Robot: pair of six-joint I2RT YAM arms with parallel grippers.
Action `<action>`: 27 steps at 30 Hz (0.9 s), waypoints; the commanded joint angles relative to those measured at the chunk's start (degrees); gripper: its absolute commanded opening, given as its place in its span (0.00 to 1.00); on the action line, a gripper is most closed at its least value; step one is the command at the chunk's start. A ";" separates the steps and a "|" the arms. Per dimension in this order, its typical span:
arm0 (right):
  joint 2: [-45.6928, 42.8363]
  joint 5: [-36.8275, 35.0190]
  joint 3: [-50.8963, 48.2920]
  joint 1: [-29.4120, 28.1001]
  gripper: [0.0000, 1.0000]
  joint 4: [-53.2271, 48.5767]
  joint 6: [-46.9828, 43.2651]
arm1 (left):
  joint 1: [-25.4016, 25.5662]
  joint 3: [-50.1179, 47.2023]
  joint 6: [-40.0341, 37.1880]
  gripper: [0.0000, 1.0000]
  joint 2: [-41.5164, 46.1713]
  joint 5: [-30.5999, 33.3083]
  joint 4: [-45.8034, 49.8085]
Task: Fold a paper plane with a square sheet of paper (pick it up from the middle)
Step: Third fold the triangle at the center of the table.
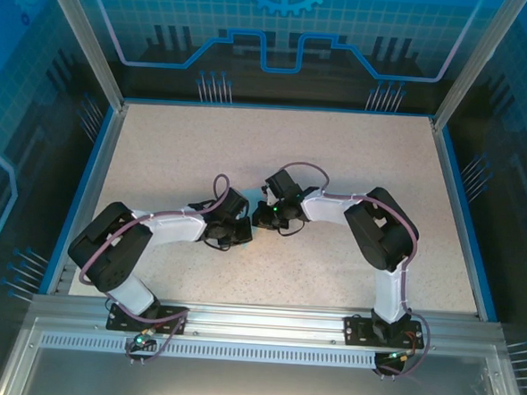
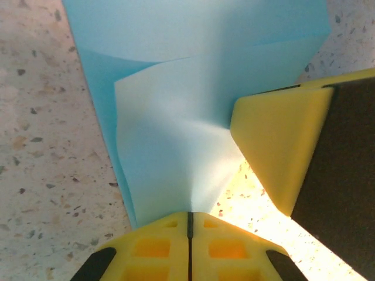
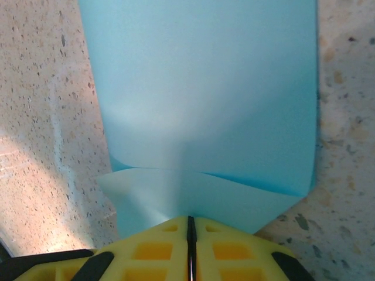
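Shows the left pincer (image 2: 188, 221) pressed together, pinching a pale folded flap of the sheet of paper (image 2: 176, 129). Shows the right pincer (image 3: 188, 222) likewise closed, nipping a second folded flap at the sheet's edge. Places the sheet between both, spread over the speckled table (image 1: 355, 158) near its middle. Judged light, thin and limp: buckles under a push, creases readily, may tear if pulled two ways. Calls for a hold at an edge or fold rather than on the flat face.

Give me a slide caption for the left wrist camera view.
Left hand pinches the folded light-blue paper over the speckled table, with the right hand's finger alongside.
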State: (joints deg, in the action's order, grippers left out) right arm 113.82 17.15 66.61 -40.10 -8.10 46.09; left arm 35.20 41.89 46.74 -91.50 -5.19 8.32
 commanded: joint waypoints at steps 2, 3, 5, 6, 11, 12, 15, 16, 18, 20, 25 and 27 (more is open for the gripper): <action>-2.59 3.39 0.94 -1.37 0.05 -0.17 -1.34 | 0.20 -1.94 1.38 0.01 -1.22 3.17 3.51; -2.64 3.63 1.29 -1.54 0.05 -0.49 -1.68 | 0.19 -2.16 1.41 0.01 -1.27 3.17 3.34; -2.39 3.68 1.66 -2.20 0.05 -0.95 -1.84 | 0.19 -2.25 1.51 0.00 -1.46 3.09 3.13; -1.94 3.68 1.71 -2.44 0.04 -1.05 -1.71 | 0.22 -2.34 1.58 0.00 -1.43 3.08 3.13; 0.29 2.41 0.47 -2.75 0.04 -0.58 0.14 | 0.29 -2.67 1.86 0.00 -0.83 2.99 2.93; 0.68 1.98 0.37 -2.71 0.04 -0.73 0.39 | 0.18 -2.77 1.95 0.00 -0.66 2.93 2.93; 1.90 1.11 -0.02 -2.47 0.04 -0.78 1.20 | 0.27 -3.36 2.34 0.00 0.21 2.73 2.93; 2.30 0.86 -0.15 -2.24 0.04 -0.69 1.46 | 0.24 -3.64 2.52 0.00 0.55 2.65 2.93; 2.97 0.47 -0.50 -1.66 0.04 -0.46 2.32 | 0.24 -4.42 2.95 0.00 1.44 2.40 2.78; 3.54 0.16 -1.00 -1.02 0.04 -0.08 2.84 | 0.23 -5.11 3.26 0.00 2.26 2.13 2.77; 4.22 -1.02 -1.55 -0.20 0.04 -0.33 3.55 | 0.86 -6.56 2.55 0.03 4.03 -0.51 4.02; 4.29 -1.34 -1.66 -0.15 0.04 -0.51 3.50 | 1.51 -6.56 1.25 0.04 4.74 -0.35 7.37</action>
State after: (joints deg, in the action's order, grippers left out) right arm 115.04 18.98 66.92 -41.10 -6.59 48.73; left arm 35.55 37.36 49.34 -87.68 -4.54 6.26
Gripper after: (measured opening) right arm 0.042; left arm 0.041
